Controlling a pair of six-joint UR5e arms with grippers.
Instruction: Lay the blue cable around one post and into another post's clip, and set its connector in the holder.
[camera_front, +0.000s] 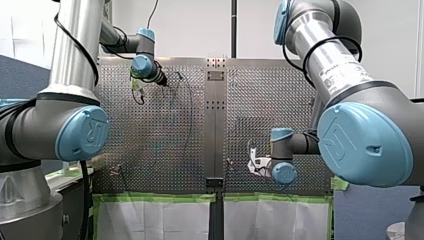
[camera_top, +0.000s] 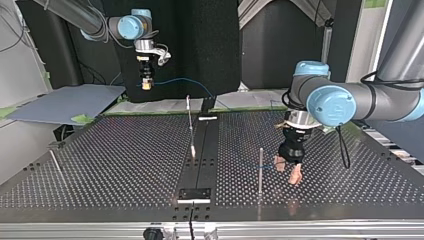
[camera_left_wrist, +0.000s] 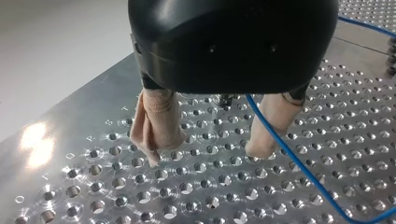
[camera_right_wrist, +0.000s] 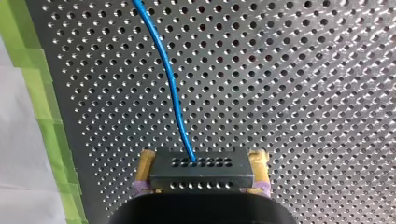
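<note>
The blue cable ends in a black connector, and my right gripper is shut on that connector with its yellow pads. In the top view, my right gripper hangs above the table's far edge with the cable trailing off to the side. My left gripper stands open just over the perforated plate, beige pads apart. The cable runs between them and across the front of one finger. In the top view my left gripper is beside a thin upright post.
A second post stands on the centre rail, and a third post leans at the top view's left. A dark block sits on the rail near the front edge. Green tape lines the plate's border.
</note>
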